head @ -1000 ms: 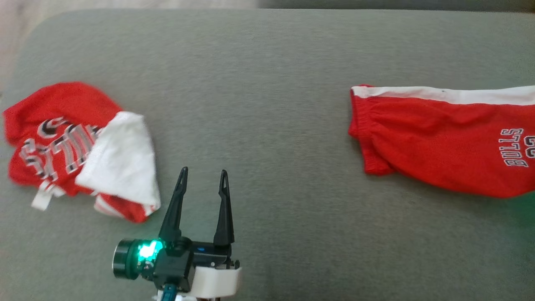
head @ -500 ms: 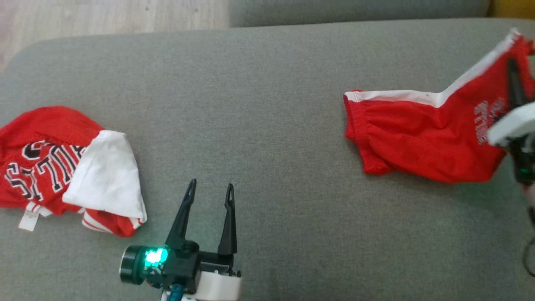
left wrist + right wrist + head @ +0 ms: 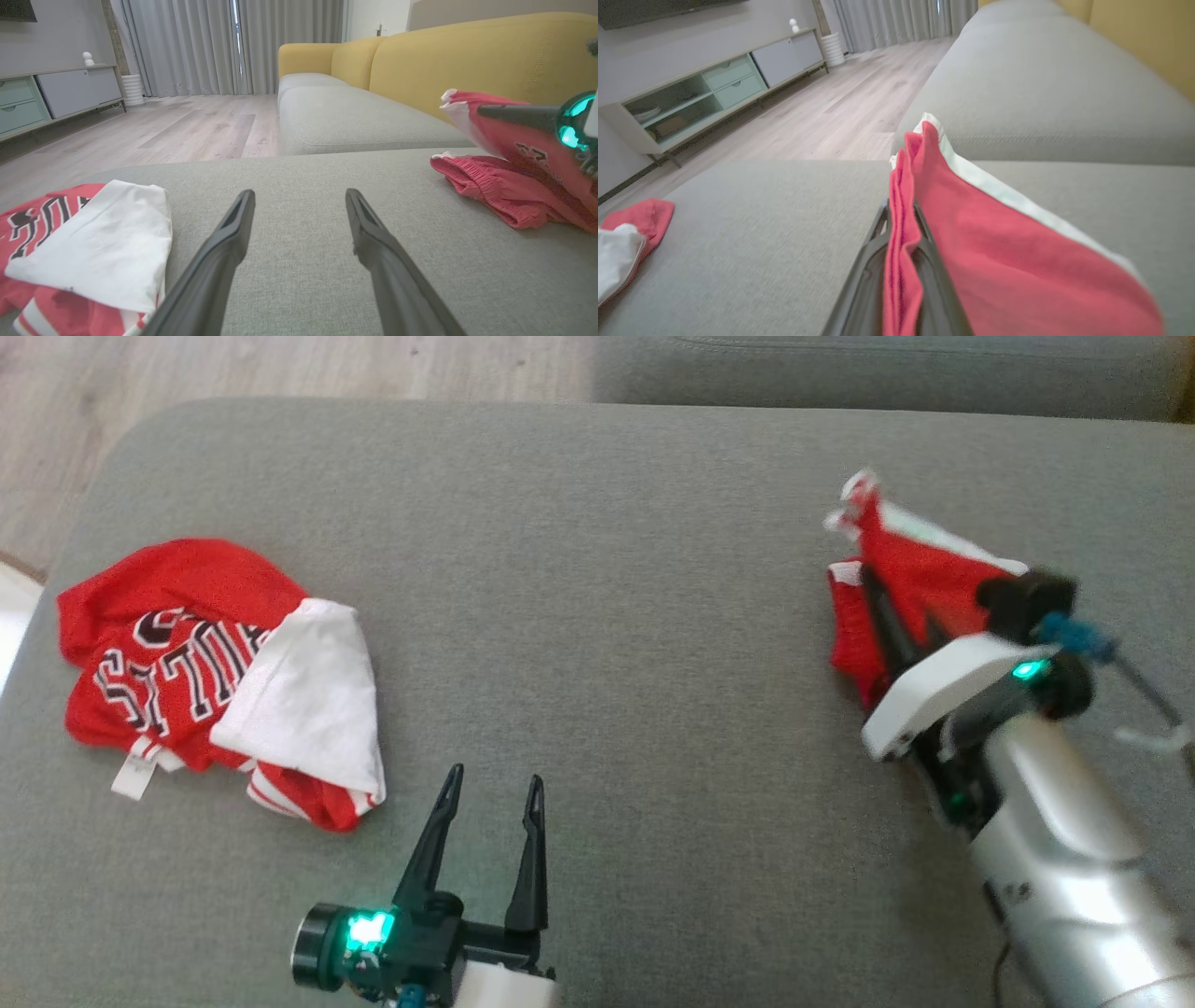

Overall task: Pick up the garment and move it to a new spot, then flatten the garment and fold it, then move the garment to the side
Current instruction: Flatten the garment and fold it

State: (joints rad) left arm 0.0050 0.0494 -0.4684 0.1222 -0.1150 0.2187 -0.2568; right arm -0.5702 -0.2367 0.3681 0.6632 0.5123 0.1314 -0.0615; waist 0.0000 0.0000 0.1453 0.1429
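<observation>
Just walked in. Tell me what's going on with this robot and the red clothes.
The robot is handling laundry on a grey sofa cushion. Its right claw is shut on one end of the red shorts, holding that end up off the cushion while the other end lies on it. The left claw hangs open over the cushion, holding nothing. A crumpled red and white jersey lies to its left, untouched.

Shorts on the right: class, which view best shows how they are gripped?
Right wrist view: the shorts are pinched in the shut right hand. Left wrist view shows one end lifted, the rest on the sofa. Head view shows them blurred, partly behind the arm.
</observation>
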